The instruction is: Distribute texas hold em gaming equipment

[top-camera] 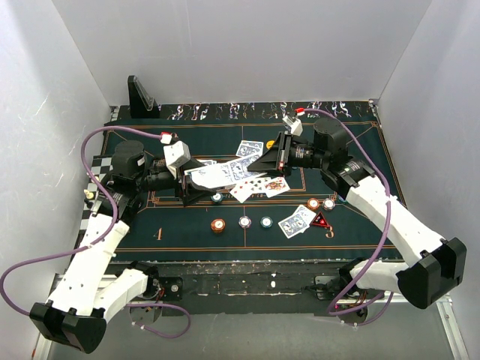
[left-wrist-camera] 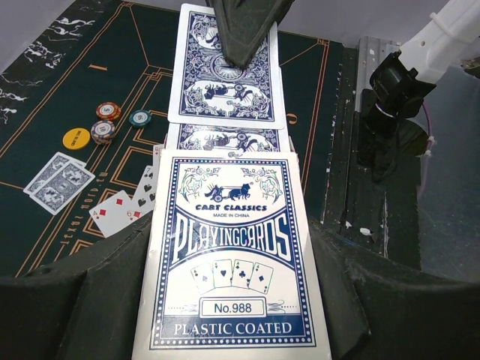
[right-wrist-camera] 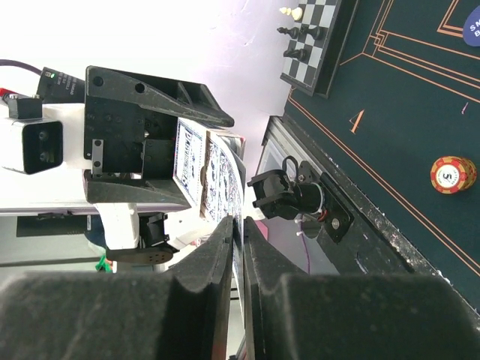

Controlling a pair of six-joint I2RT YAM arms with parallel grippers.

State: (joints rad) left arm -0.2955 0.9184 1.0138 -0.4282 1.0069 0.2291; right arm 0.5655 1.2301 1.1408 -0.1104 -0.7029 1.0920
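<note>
The deck (left-wrist-camera: 232, 277) sat gripped in the left tool (top-camera: 196, 186); at twelve o'clock the right tool (left-wrist-camera: 241, 37) pinched one card (left-wrist-camera: 225, 90), probably to pull and deal.

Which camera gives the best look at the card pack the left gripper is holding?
Left wrist view: the card pack faces the lens, held in the left gripper, its print readable. Top external shows the pack only small and angled. Right wrist sees the pack nearly edge-on, so its face is hardly visible.
</note>
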